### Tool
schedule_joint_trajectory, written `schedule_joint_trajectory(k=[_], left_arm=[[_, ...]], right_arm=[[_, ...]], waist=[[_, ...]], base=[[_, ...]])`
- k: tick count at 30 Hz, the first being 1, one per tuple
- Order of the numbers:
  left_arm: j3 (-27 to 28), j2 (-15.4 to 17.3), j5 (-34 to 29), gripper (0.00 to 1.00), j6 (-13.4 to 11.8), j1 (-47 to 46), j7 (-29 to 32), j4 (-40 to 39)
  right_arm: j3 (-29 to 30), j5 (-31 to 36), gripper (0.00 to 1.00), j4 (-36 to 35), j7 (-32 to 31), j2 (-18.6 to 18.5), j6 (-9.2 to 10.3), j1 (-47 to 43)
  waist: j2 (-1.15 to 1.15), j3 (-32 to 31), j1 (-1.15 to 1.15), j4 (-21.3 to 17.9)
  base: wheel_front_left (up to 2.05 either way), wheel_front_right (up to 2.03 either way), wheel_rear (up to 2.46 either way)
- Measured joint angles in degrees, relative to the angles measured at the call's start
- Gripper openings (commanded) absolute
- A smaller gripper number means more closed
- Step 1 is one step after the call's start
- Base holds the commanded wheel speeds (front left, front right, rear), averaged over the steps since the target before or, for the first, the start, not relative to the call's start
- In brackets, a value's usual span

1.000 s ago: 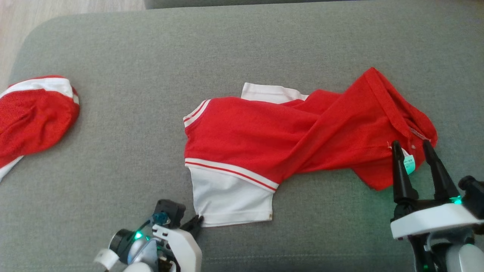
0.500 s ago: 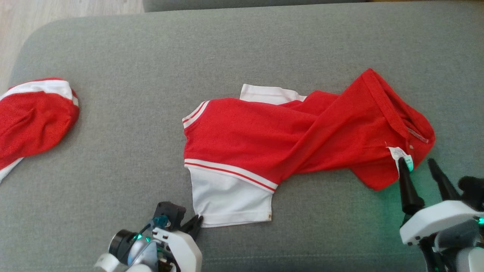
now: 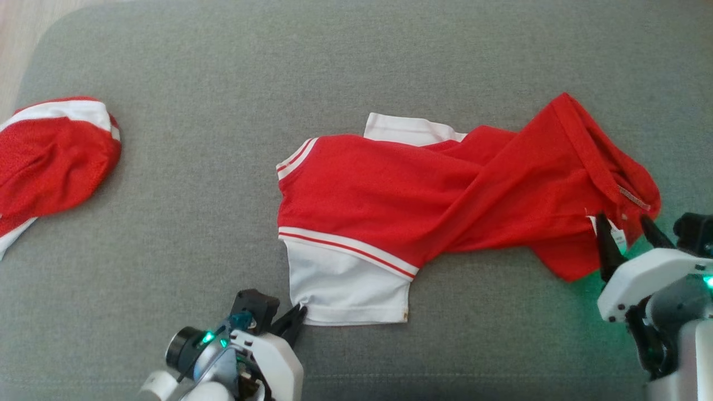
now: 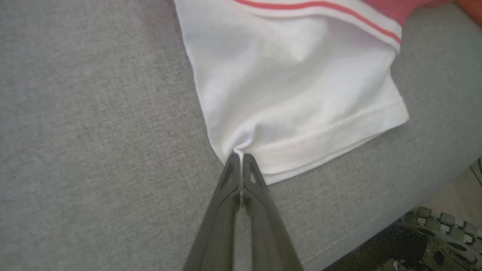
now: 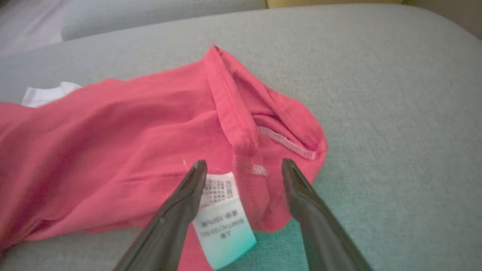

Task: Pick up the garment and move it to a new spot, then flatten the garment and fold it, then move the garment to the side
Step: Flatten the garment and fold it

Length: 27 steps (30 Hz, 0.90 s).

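Note:
A red garment with white trim lies twisted across the grey couch cushion. Its white sleeve points toward me. My left gripper is shut on the near left corner of that white hem, fingers pressed together with cloth pinched at the tips. At the garment's right end, my right gripper stands open above the red bottom hem. Its two fingers straddle the white care label; nothing is gripped between them.
A second red and white garment lies bunched at the cushion's left edge. Wooden floor shows past the rounded far left corner. The cushion's front edge runs close below the white hem.
My left gripper has stayed shut on the hem corner. My right gripper pulled back off the bottom hem and then came forward over the label again. The head camera shifted slightly.

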<state>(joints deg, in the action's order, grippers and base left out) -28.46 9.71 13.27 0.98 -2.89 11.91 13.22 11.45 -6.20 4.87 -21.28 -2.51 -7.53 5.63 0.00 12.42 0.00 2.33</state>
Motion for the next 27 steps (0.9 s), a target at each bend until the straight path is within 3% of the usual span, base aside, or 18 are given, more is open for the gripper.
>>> schedule_joint_trajectory(k=[3,4,6,15,27], left_arm=[[-0.11,0.00,0.03,0.00,0.00,-0.07,-0.51,-0.01],[-0.13,0.00,0.21,0.00,0.00,-0.07,-0.74,-0.01],[-0.16,0.01,0.57,0.00,0.00,-0.12,-1.21,-0.02],[1.49,0.80,0.51,0.00,-1.21,-1.94,-7.22,-3.60],[10.84,5.30,-1.09,0.00,-5.89,-5.89,-15.16,-26.01]], right_arm=[[1.14,0.34,1.00,1.40,-1.21,0.00,0.00,0.04],[1.42,0.34,0.62,1.57,-1.45,0.00,0.00,0.09],[1.88,0.38,0.00,1.65,-1.43,0.00,0.00,0.47],[3.82,-2.82,0.00,-1.90,1.34,0.00,0.00,0.75],[3.53,-12.10,0.00,-16.81,3.92,0.01,0.00,-0.17]], waist=[[0.00,0.31,0.00,0.17],[0.00,0.45,0.00,0.23],[0.00,0.68,0.00,0.35],[0.00,0.40,0.00,0.48],[0.00,-4.89,0.00,-0.48]], base=[[0.00,0.00,0.00],[0.00,0.00,0.00],[0.00,0.00,0.00],[0.00,0.00,0.00],[0.00,0.00,0.00]])
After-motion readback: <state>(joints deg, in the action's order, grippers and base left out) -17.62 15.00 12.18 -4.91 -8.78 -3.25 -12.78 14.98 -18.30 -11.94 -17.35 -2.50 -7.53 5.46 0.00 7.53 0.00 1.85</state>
